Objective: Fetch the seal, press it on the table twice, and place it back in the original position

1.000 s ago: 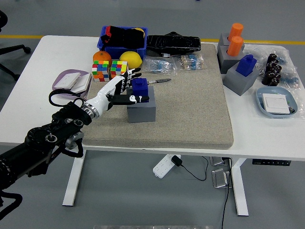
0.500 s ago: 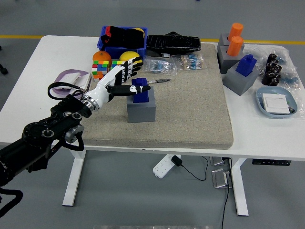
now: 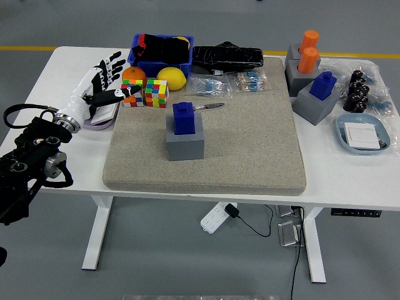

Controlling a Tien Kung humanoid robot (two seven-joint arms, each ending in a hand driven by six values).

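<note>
A blue seal [image 3: 184, 117] stands upright on a grey block [image 3: 185, 144] in the left half of the beige mat [image 3: 250, 156]. My left hand [image 3: 105, 81] is well to the left of it, raised over the table's left part near the purple dish, with its fingers spread and holding nothing. The seal is free and untouched. My right arm is out of view.
Two colour cubes [image 3: 145, 92], an orange [image 3: 133, 74], a lemon [image 3: 172, 76] and a blue bin [image 3: 162, 53] sit behind the seal. A small knife [image 3: 209, 107] lies on the mat. At the right stand grey blocks with a blue seal [image 3: 322, 85] and orange seals [image 3: 307, 51].
My left hand has let go of the blue seal and drawn back to the left, away from the grey block. The seal stays on its block.
</note>
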